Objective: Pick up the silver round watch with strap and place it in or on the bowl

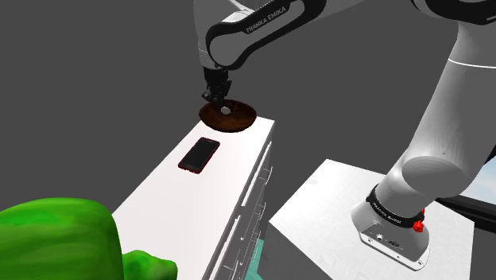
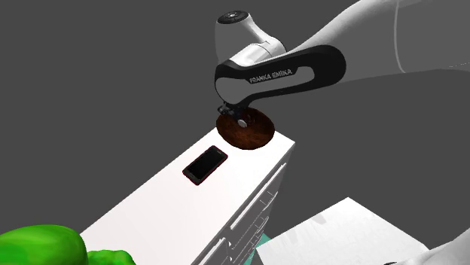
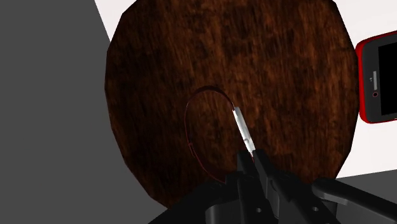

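Progress: your pick looks done; the watch point(image 3: 242, 127) hangs above the brown bowl point(image 3: 286, 70). Only the release is left.
Jaws: the gripper point(image 1: 216, 94) is pinched narrow on the watch's silver case, strap looping free.
Watch: low over the bowl's middle; contact unclear.
Counter: white counter point(image 1: 159, 199), bowl at its far end, red-edged phone point(image 1: 199, 153) mid-counter, apart from the bowl.
Room: plain grey backdrop, green blob point(image 1: 56, 239) nearby.

Home-like: white drawered counter point(image 1: 181, 199), phone point(image 1: 199, 153)
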